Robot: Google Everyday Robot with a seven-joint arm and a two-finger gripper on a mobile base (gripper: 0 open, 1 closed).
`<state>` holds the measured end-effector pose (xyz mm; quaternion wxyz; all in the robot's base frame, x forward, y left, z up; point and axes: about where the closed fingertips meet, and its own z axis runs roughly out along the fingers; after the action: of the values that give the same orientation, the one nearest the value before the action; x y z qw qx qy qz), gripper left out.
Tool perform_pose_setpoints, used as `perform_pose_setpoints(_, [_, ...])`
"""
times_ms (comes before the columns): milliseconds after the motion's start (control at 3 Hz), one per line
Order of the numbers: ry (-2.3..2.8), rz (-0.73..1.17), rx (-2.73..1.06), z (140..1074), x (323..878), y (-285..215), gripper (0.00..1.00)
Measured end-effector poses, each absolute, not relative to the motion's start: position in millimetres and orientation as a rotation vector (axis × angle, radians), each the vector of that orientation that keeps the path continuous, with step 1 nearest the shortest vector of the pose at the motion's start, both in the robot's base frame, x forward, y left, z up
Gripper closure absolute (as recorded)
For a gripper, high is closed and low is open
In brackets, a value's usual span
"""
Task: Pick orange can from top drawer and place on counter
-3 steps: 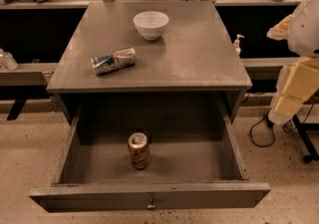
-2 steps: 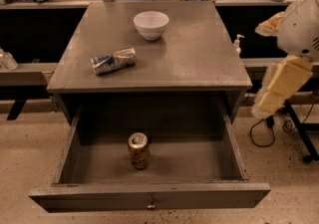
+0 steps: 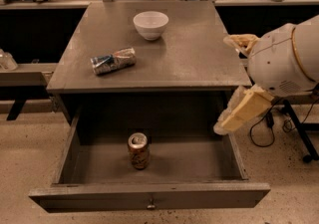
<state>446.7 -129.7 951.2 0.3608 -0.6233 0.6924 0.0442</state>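
The orange can (image 3: 138, 151) stands upright on the floor of the open top drawer (image 3: 149, 195), a little left of its middle. The drawer is pulled out toward me, with its small knob on the front panel. The counter (image 3: 199, 54) is the grey cabinet top above it. My gripper (image 3: 233, 118) hangs at the right, over the drawer's right wall, to the left of the big white arm housing (image 3: 284, 58). It is above and well to the right of the can and holds nothing that I can see.
A white bowl (image 3: 150, 24) sits at the back of the counter. A crushed blue-and-silver can (image 3: 113, 60) lies on the counter's left side. Cables and a stand leg (image 3: 299, 133) are on the floor to the right.
My arm has swung in from the right edge toward the cabinet, and the gripper has come down and left to the drawer's right wall. The can has not moved.
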Motion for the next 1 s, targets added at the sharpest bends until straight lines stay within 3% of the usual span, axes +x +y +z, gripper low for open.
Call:
perform_pose_setpoints(333, [1.716, 0.057, -1.561, 965, 462, -126, 0.00])
perform_pose_setpoints(1000, [1.567, 0.332, -1.505, 909, 474, -72, 0.00])
